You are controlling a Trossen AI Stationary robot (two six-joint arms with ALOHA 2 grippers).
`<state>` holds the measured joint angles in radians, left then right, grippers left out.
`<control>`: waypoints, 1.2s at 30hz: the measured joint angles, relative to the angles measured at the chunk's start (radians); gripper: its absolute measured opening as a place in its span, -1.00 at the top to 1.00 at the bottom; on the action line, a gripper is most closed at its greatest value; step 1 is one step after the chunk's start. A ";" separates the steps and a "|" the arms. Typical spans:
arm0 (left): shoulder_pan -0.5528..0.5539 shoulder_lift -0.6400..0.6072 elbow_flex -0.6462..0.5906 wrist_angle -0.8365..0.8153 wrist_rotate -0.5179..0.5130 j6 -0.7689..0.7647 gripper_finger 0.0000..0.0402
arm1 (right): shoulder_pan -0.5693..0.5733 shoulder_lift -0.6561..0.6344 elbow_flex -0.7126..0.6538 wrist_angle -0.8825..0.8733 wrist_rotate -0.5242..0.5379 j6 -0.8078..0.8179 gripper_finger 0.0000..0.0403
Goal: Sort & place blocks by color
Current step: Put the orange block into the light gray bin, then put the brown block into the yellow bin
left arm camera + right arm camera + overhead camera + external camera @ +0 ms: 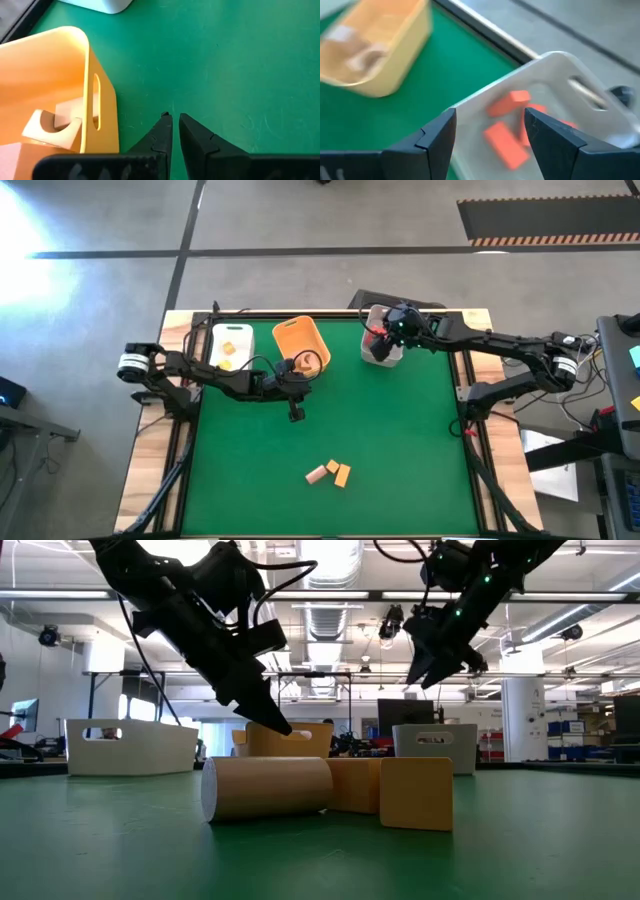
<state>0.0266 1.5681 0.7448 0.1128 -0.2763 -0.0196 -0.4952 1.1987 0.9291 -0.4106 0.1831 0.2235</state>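
Three blocks lie together on the green mat near its near edge: a pale tan round bar on its side and two yellow-orange blocks beside it. My left gripper is shut and empty, pointing down beside the orange bin, which holds pale tan blocks. My right gripper is open and empty, hovering over the grey bin, which holds red blocks. The white bin holds yellow blocks.
The three bins stand in a row along the mat's far edge. Open green mat lies between the bins and the loose blocks. Wooden table borders flank the mat on both sides.
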 joint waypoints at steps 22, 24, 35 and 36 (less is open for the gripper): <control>0.011 -0.139 -0.010 -0.165 -0.169 -0.002 0.93 | 0.381 -0.037 -0.002 0.145 -0.052 0.022 0.04; 0.010 -0.175 -0.011 -0.163 -0.159 -0.002 0.93 | 0.407 -0.033 -0.002 0.176 -0.051 -0.013 0.04; -0.019 -0.302 -0.018 -0.143 -0.068 0.000 0.93 | 0.518 0.021 -0.004 0.328 -0.052 -0.090 0.04; -0.022 -0.306 -0.019 -0.147 -0.066 0.000 0.93 | 0.523 0.027 -0.004 0.326 -0.052 -0.087 0.04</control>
<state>0.0041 1.2619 0.7261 -0.0346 -0.3421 -0.0197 0.0279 1.2253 0.9250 -0.0845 0.1310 0.1365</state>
